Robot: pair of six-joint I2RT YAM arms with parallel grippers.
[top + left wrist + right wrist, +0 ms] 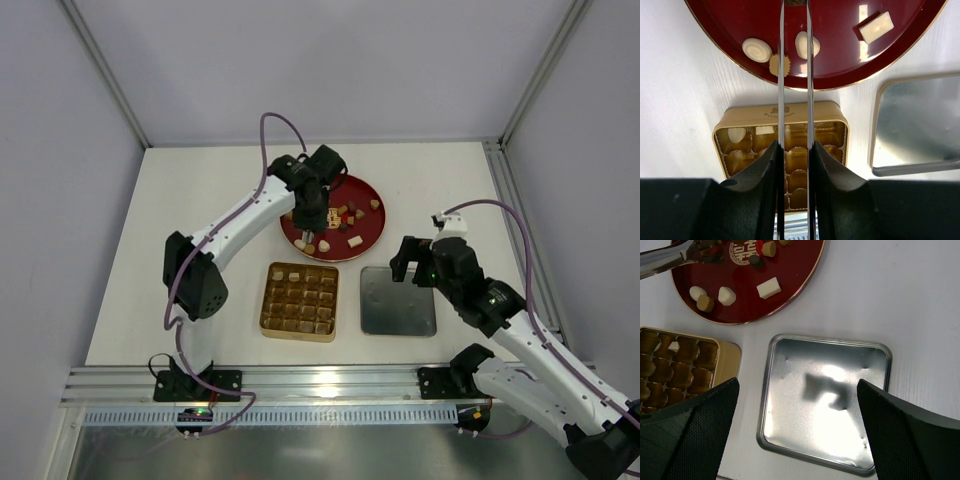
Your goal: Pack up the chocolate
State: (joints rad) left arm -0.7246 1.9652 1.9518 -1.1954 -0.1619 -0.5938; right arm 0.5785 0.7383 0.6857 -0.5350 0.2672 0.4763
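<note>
The chocolate pieces [355,241] lie loose on the round red plate [365,190]. In the left wrist view I see a round cream piece [756,49], a tan fluted one [774,65] and a cream block [876,27]. My left gripper [308,205] hangs over the plate, shut on metal tongs [781,75]. The blades run out of the top of that view, so whether their tips pinch a piece does not show. The gold gridded box [266,300] sits nearer, with two cream pieces [736,134] in its far-left cells. My right gripper [797,384] is open and holds nothing.
A silver square lid [398,300] lies right of the gold box, directly under the right gripper. White walls with metal rails enclose the table on three sides. The left arm's cable arcs above the plate.
</note>
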